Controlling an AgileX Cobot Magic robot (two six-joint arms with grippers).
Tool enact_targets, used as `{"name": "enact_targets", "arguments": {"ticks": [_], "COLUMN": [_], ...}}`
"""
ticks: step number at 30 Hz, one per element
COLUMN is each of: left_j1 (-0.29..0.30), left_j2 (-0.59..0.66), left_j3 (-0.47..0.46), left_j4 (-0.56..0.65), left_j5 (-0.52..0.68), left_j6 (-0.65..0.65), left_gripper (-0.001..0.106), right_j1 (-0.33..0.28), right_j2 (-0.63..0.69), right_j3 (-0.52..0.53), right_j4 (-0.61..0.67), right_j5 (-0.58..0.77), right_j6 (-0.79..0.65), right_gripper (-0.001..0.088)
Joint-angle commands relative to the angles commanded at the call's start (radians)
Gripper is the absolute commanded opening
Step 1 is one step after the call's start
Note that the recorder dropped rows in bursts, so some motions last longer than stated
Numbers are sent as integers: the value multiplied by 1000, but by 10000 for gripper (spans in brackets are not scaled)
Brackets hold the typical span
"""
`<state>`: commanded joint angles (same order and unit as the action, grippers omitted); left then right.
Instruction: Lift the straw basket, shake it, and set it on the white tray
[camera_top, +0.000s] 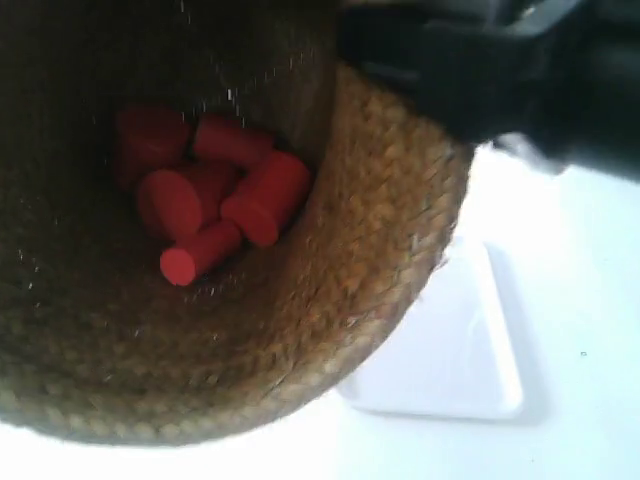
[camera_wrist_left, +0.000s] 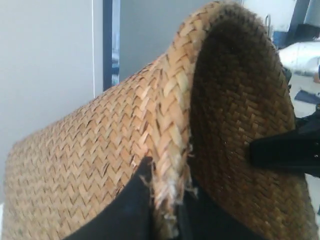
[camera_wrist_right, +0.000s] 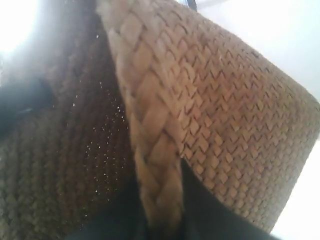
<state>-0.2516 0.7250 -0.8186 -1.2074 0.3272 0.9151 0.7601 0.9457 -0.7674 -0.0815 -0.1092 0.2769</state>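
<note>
Straw, mostly: the straw basket (camera_top: 380, 250) fills the left and middle of the exterior view, tipped so its dark mouth faces that camera. Red cylinders (camera_top: 215, 195), a loose heap of them, lie piled against the inner wall.

The white tray (camera_top: 460, 340) is flat on the white worktop (camera_top: 580, 400), at the exterior view's lower right. The basket rim overlaps the tray's left part in that view. Can't tell if they touch.

Left hand (camera_wrist_left: 167, 200): clenched on the braided rim, with one black finger (camera_wrist_left: 130, 210) on the outer weave and the other inside. The straw is frayed right at the pinch. The basket (camera_wrist_left: 100, 150) lies on its side in this view, with wall and room behind it, not worktop.

Right hand (camera_wrist_right: 160, 215): also clamped on the rim braid, one finger (camera_wrist_right: 205, 215) against the outside of the basket (camera_wrist_right: 240, 125) and the other on the dark inner side.

In the left wrist view a black gripper part (camera_wrist_left: 285, 150) sits at the far rim, against the inner wall.

The arm at the exterior view's right (camera_top: 520, 70) shows as a dark, blurred mass by the basket's upper rim. Its hand can't be made out there.
</note>
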Motion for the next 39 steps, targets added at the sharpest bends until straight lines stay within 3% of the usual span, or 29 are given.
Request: {"name": "enact_targets", "arguments": {"ticks": [3, 5, 7, 9, 12, 13, 16, 19, 21, 24, 26, 29, 31, 35, 37, 39], "left_j1": [0, 0, 0, 0, 0, 0, 0, 0, 0, 0, 0, 0, 0, 0, 0, 0], "left_j2": [4, -41, -79, -82, 7, 30, 0, -60, -67, 2, -5, -71, -87, 15, 20, -22], "left_j3": [-21, -84, -126, -100, 13, 26, -49, -110, -78, 21, -17, -122, -130, -2, -23, -85], "left_j4": [-22, -23, -7, 28, 4, -8, -47, -26, 28, 19, -22, 4, 38, -9, -78, -75], "left_j5": [55, 149, 186, 149, -13, -9, 170, 267, 179, -28, 31, 198, 176, -7, 61, 167], "left_j6": [-22, -22, -22, 1, -1, -18, -38, -18, 2, -17, -57, 7, 33, 19, 19, 56], "left_gripper": [0, 0, 0, 0, 0, 0, 0, 0, 0, 0, 0, 0, 0, 0, 0, 0], "right_j1": [-32, -7, 35, 47, -3, -27, -18, 65, 71, -3, -26, 43, 83, 24, 5, 29], "right_j2": [54, -18, -103, -128, 9, 50, 17, -95, -95, 40, 57, -56, -107, 39, 68, -1], "right_j3": [-27, -54, -68, -55, 4, 6, -45, -58, -28, 14, -30, -98, -94, -6, -30, -87], "right_j4": [58, 59, 42, 21, 21, 33, 127, 92, 81, 81, 156, 151, 123, 137, 167, 177], "right_j5": [96, 101, 74, 75, 42, 55, 136, 109, 98, 37, 124, 190, 142, -6, 59, 134], "right_j6": [145, 201, 168, 42, -53, -33, 198, 80, -34, -71, 69, 29, -97, -180, -97, -5], "right_gripper": [0, 0, 0, 0, 0, 0, 0, 0, 0, 0, 0, 0, 0, 0, 0, 0]}}
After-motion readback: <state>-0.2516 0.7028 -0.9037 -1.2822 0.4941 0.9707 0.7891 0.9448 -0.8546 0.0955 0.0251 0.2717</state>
